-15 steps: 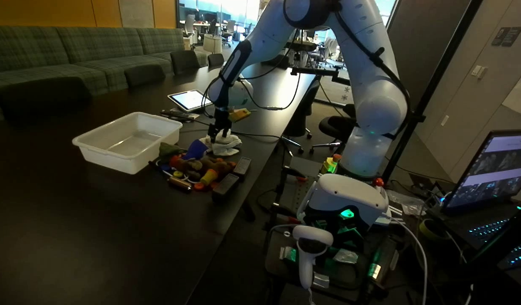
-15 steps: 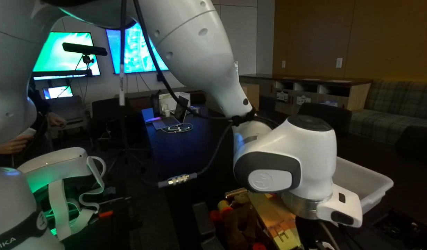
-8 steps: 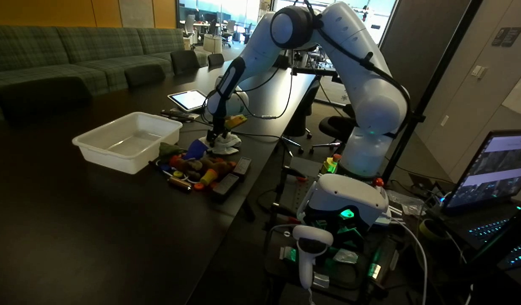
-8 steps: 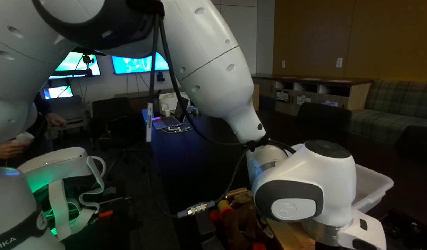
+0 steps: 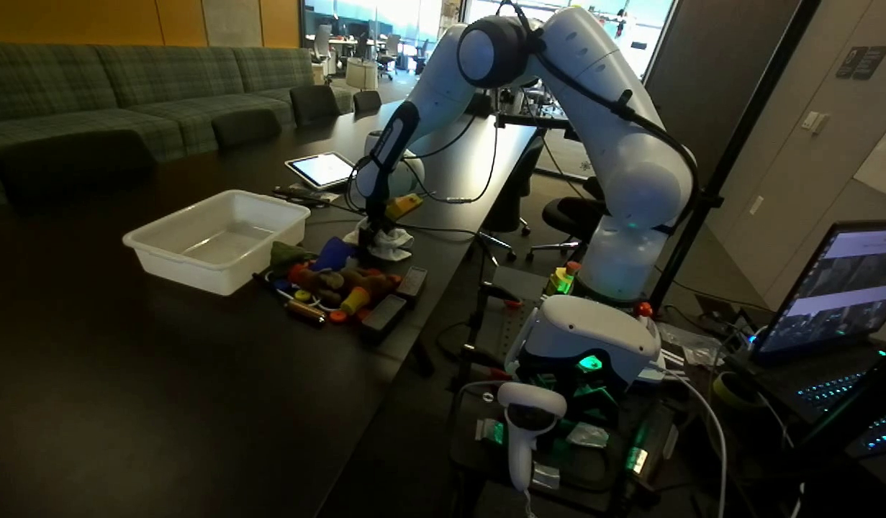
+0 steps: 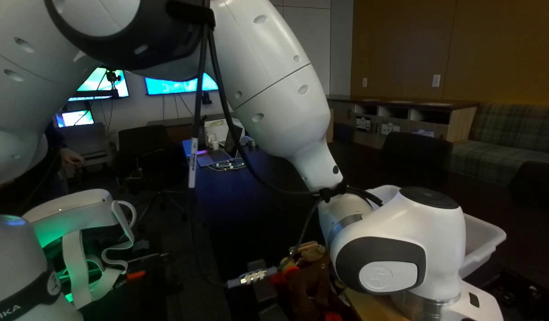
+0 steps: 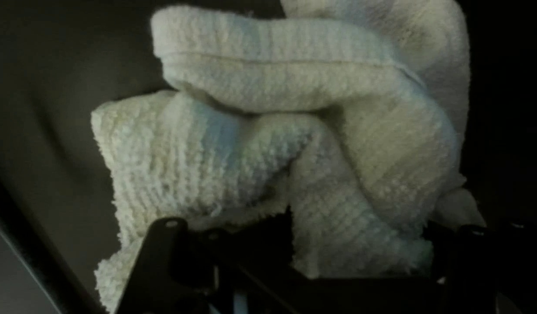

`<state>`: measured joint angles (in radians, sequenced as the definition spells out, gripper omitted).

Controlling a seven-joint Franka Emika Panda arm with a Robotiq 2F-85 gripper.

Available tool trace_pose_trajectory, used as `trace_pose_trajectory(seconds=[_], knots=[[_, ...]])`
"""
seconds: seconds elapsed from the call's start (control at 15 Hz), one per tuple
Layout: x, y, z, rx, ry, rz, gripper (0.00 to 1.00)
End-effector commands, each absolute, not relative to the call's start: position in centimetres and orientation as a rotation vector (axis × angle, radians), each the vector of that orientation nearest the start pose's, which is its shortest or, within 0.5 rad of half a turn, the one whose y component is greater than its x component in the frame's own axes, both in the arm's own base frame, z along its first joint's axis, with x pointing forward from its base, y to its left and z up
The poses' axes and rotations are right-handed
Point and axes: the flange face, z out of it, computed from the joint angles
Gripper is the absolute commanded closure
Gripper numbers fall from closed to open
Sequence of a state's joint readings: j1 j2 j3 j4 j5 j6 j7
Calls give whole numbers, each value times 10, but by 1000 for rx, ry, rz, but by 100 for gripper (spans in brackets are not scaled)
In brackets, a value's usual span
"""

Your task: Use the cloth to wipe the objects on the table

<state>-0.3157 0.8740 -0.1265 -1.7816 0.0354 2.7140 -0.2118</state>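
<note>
The cloth (image 5: 389, 243) is off-white and lies bunched on the dark table, beside the pile of objects. It fills most of the wrist view, where the cloth (image 7: 268, 144) shows thick, loose folds. My gripper (image 5: 368, 246) is down at the cloth, pointing at the table. In the wrist view its dark fingers (image 7: 159, 261) stand apart, and a fold of cloth hangs between them without looking squeezed. The pile holds brown and orange soft toys (image 5: 345, 279), a blue item (image 5: 335, 254), a yellow-orange piece (image 5: 355, 301) and grey erasers (image 5: 385, 316).
A white bin (image 5: 216, 252) stands on the far side of the pile. Behind the gripper lie a tablet (image 5: 322, 170) and a black cable (image 5: 432, 230). The table's edge (image 5: 443, 288) runs close to the erasers. In an exterior view the arm's wrist (image 6: 390, 267) blocks much of the pile.
The arm has come down over the last second, bringing the hand lower into the cloth. The fingers look closer together than before. The pile and bin have stayed put.
</note>
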Motion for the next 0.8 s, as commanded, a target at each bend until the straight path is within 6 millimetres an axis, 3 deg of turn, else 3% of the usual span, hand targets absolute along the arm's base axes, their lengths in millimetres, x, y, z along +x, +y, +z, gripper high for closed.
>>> trace_pose_trajectory(seconds=[0.0,0.2,0.4,0.73], knots=[[563,-290,71,-3268,373,46,81],[537,-313,73,-3303,439,119,96],[502,-333,70,-3325,519,215,98],[439,-322,66,-3291,517,410,99]])
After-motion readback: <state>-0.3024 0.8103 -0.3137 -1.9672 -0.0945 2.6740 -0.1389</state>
